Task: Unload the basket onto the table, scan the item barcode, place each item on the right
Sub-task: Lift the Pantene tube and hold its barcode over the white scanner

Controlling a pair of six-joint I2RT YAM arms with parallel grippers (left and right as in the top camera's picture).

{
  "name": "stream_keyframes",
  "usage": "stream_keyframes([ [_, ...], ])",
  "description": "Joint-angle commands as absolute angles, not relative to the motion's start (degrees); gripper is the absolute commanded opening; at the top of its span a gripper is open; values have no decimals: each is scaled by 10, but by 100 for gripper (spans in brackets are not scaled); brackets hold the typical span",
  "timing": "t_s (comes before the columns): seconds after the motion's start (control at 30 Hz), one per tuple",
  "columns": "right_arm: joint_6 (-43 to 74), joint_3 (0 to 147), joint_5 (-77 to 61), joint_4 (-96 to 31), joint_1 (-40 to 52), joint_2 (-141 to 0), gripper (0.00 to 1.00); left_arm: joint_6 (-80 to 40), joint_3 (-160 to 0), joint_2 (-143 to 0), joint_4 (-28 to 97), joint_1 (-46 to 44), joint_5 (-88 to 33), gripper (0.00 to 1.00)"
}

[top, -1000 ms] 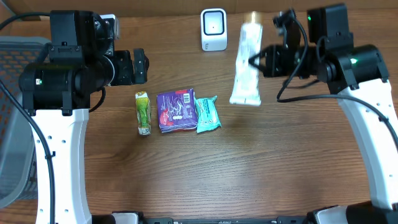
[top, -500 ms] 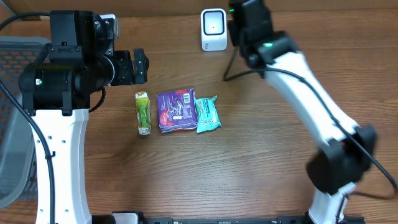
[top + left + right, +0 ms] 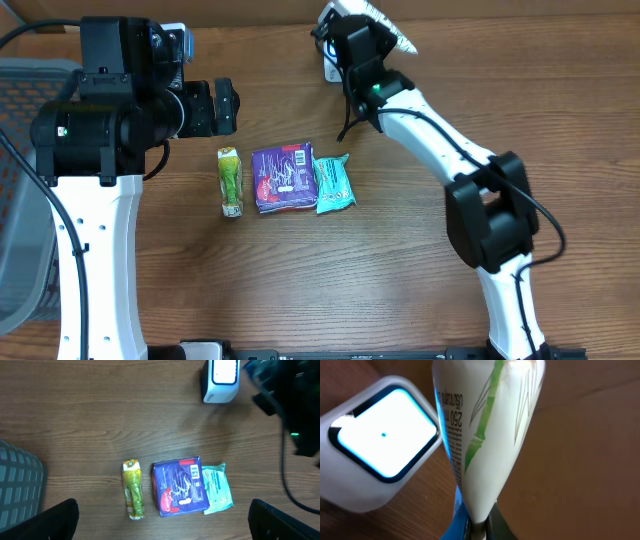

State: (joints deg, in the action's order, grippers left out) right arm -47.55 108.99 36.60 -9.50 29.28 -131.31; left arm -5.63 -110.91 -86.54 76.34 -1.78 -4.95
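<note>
Right claw [image 3: 477, 527] grasps white tube [image 3: 485, 435], scanner [image 3: 380, 445] at its 9 o'clock; left claw [image 3: 222, 107] released, w/ three packs [image 3: 284, 177] at 5 o'clock on tabletop [image 3: 400, 260].

Left hand [image 3: 222, 106] hovers wide open at its side; right hand [image 3: 352, 40], clamped tight, reaches far forward.

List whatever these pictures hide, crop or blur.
- Scanner, overhead: mostly covered by the right arm; left wrist view cuts off its top.
- Tube: no barcode shows in any view; right wrist view cuts off its top.
- Right arm, left wrist view: blurred.
- Purple packet: print too small to read.
</note>
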Motion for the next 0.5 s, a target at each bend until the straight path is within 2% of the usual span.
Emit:
stream_keyframes([
  [0.0, -546, 1099, 389, -52, 293, -1339, 4, -51, -1115, -870, 764, -19, -49, 100],
  [0.47, -577, 1099, 390, -18, 292, -1359, 4, -51, -1115, -870, 764, -19, -49, 100],
])
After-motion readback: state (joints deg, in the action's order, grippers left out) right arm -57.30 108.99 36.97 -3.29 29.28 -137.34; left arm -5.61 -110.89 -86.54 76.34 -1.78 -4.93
